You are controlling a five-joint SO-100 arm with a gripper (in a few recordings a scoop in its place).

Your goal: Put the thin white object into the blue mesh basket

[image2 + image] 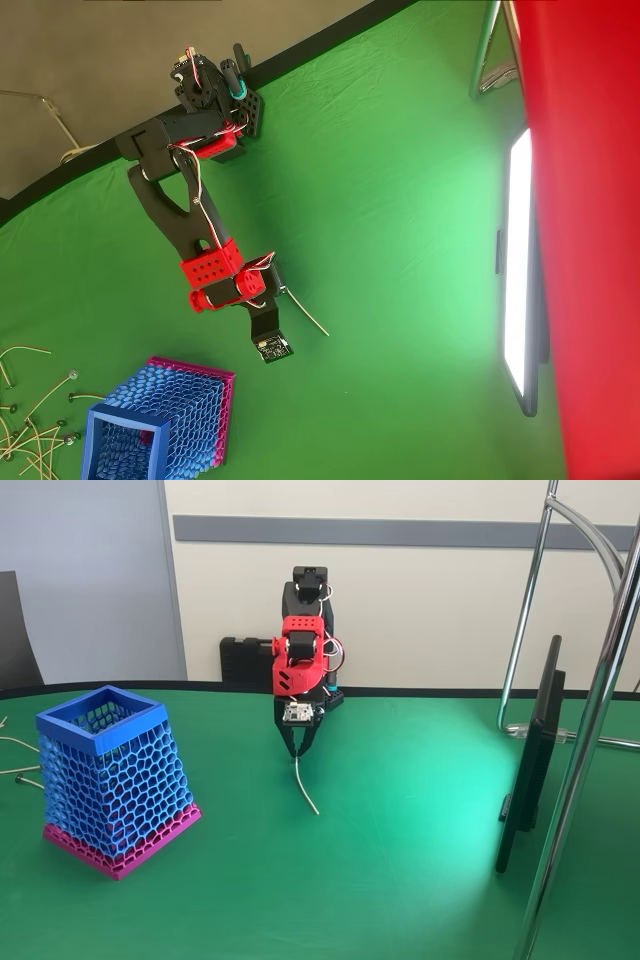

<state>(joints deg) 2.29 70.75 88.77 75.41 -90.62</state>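
Observation:
The thin white object (306, 788) lies on the green table, its near end toward the camera. My gripper points straight down at the table's middle, and its black fingers meet in a point on the stick's far end. From overhead the thin white object (305, 312) runs out diagonally from under the gripper (276, 293). The blue mesh basket (104, 720) stands upright at the left, blue rim up and magenta base down, well apart from the gripper. Overhead, the blue mesh basket (125, 432) sits at the lower left.
A dark flat monitor (530, 760) stands edge-on at the right beside chrome stand tubes (590, 730). Long pale cables (30, 420) lie left of the basket. A black box (245, 662) sits behind the arm's base.

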